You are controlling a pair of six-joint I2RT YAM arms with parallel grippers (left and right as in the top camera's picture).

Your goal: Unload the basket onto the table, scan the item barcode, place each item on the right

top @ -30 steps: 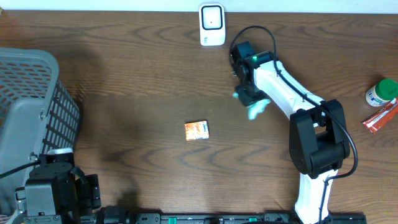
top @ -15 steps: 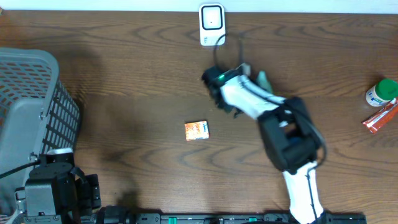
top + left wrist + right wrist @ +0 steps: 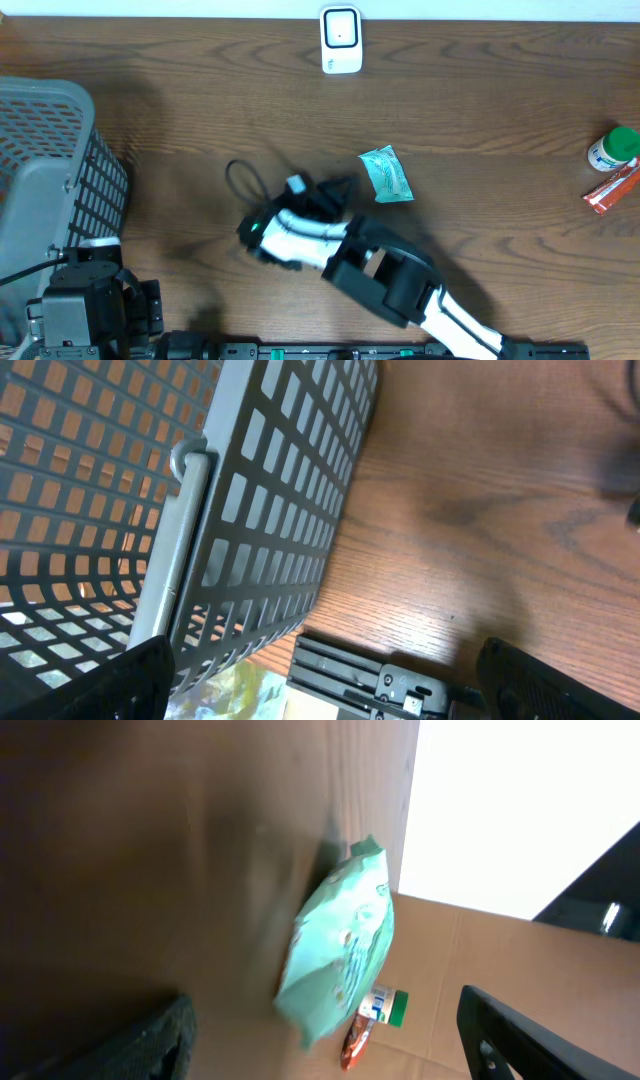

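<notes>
Wooden surface (image 3: pixel 180 110) is occupied, just below the scanner (image 3: pixel 340 40), by a loose pouch (image 3: pixel 386 175). Left end effector (image 3: pixel 325 685) and right end effector (image 3: pixel 325 1040) are spread, empty. Pouch is judged light, soft, slippery; an edge grip is advised.

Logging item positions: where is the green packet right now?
Overhead, the green packet lies flat on the table, slightly right of centre, nearer the robot than the white scanner, beside the right arm.

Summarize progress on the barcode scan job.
Not done, apparently: the crinkled green plastic packet lies free on the brown wooden table, near the white scanner. In hand: nothing; the right gripper is open mid-table. Left: the green-capped white bottle and red sachet sit untouched at the right edge. No scan itself is visible.
</notes>
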